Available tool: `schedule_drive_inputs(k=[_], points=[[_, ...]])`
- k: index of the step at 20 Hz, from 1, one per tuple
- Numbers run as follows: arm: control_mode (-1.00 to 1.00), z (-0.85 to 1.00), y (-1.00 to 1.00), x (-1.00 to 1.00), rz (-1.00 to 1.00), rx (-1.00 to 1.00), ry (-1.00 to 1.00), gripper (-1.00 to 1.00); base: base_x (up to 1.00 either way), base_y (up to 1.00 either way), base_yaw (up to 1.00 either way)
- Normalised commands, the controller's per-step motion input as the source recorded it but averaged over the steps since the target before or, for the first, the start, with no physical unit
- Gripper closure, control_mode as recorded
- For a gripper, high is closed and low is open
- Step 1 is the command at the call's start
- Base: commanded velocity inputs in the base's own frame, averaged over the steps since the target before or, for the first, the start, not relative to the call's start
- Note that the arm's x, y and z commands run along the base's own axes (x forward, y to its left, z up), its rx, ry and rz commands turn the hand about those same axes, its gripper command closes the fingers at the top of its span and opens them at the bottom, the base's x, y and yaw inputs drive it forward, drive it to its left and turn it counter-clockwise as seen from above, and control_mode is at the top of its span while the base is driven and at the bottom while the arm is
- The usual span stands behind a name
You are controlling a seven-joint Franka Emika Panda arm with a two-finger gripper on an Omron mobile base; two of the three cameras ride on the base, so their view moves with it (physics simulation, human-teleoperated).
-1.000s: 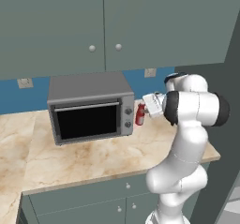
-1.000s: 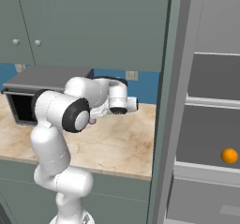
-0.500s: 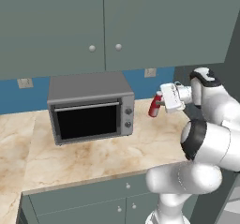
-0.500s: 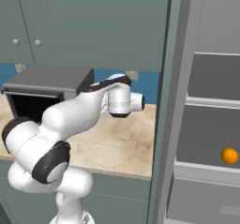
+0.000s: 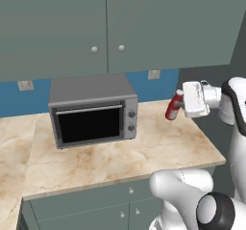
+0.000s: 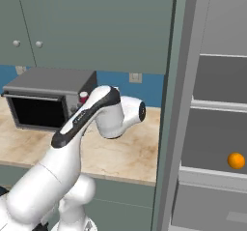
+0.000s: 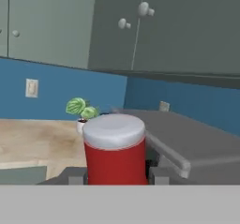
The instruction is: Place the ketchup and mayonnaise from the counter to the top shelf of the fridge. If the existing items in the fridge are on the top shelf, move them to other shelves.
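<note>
The ketchup (image 5: 172,107), a slim red bottle with a white cap, hangs tilted above the right part of the counter (image 5: 120,152), and my gripper (image 5: 183,102) is shut on it. In the hand view the ketchup (image 7: 115,155) fills the space between the dark fingertips (image 7: 77,176) of my gripper (image 7: 117,175). From the right base view only a bit of the ketchup (image 6: 84,97) peeks out behind my arm. The fridge (image 6: 212,128) stands open at the right. A bright orange fruit (image 6: 236,160) lies on the shelf under the uppermost shelf in view (image 6: 219,105). The mayonnaise is out of view.
A grey microwave (image 5: 93,111) stands on the counter left of the bottle, under grey-green wall cabinets (image 5: 105,27). A small potted plant (image 7: 82,108) sits far along the counter. The fridge's grey side wall (image 6: 169,119) rises between the counter and the shelves.
My arm has swung to the right with the ketchup in its grip, carrying the bottle from beside the microwave towards the counter's right end. The orange fruit has stayed put.
</note>
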Motion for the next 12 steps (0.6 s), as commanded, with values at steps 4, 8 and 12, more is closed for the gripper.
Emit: schedule_drive_inputs(k=[4,8,12], points=[[-1.0,0.66,-0.02,-1.0,-0.15,0.0,-0.02,1.0,0.0,0.0,0.0],[-1.0,0.84,0.0,-1.0,-0.16,-0.03,-0.02,1.0,0.0,0.0,0.0],[-1.0,0.92,0.08,-1.0,-0.16,-0.07,0.0,1.0,0.0,0.0,0.0]])
